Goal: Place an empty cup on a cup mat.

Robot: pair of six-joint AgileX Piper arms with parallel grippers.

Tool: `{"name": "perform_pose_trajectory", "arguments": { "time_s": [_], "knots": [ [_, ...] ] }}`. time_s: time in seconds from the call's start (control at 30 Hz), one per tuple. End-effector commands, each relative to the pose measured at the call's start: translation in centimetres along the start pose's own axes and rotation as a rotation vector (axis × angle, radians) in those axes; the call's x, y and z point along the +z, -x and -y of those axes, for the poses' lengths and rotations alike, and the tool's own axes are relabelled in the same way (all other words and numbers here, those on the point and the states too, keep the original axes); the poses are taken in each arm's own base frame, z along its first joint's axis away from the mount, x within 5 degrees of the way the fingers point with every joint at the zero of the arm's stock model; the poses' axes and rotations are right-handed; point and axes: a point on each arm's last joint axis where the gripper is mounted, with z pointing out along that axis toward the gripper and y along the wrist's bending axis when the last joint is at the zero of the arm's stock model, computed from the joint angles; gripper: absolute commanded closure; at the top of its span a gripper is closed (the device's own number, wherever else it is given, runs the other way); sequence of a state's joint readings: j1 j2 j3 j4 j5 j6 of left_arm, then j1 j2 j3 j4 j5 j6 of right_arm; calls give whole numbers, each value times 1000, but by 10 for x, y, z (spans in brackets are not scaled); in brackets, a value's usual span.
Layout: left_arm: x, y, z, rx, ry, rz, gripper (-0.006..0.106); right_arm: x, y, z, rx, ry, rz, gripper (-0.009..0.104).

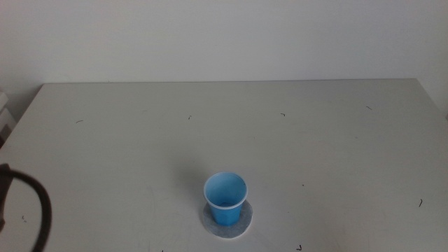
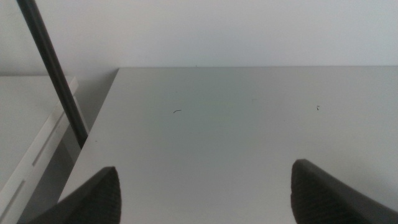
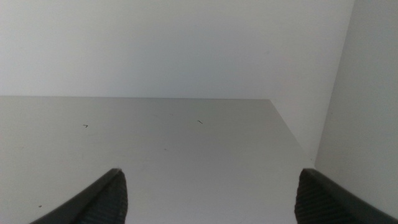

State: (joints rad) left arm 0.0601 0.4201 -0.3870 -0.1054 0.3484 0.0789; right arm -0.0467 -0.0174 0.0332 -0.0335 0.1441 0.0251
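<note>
The blue cup (image 1: 225, 199) stands upright on the round grey cup mat (image 1: 238, 227) near the front middle of the table in the middle view; its inside looks empty. Neither gripper shows in that view. In the left wrist view my left gripper (image 2: 205, 193) is open, its two dark jaws wide apart over bare table. My right gripper (image 3: 208, 196) in the right wrist view is open the same way, with nothing between the jaws. Neither wrist view shows the cup or the mat.
A dark cable loop (image 1: 38, 210) hangs at the middle view's lower left edge. The white table (image 1: 315, 140) ends at a pale wall behind. A dark cable (image 2: 53, 71) and a white ledge (image 2: 31, 130) show beside the table's left edge.
</note>
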Motion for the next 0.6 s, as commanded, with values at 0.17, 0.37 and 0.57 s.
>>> {"name": "perform_pose_trajectory", "arguments": {
  "time_s": [0.17,0.37,0.57],
  "knots": [
    [-9,-52,-3,11,26,226,-5,-3,12,0,-17,2,109,1],
    [-8,-93,-4,-4,20,242,-5,-3,12,0,-17,2,109,1],
    [-11,-98,-3,13,16,230,-5,-3,12,0,-17,2,109,1]
  ]
}}
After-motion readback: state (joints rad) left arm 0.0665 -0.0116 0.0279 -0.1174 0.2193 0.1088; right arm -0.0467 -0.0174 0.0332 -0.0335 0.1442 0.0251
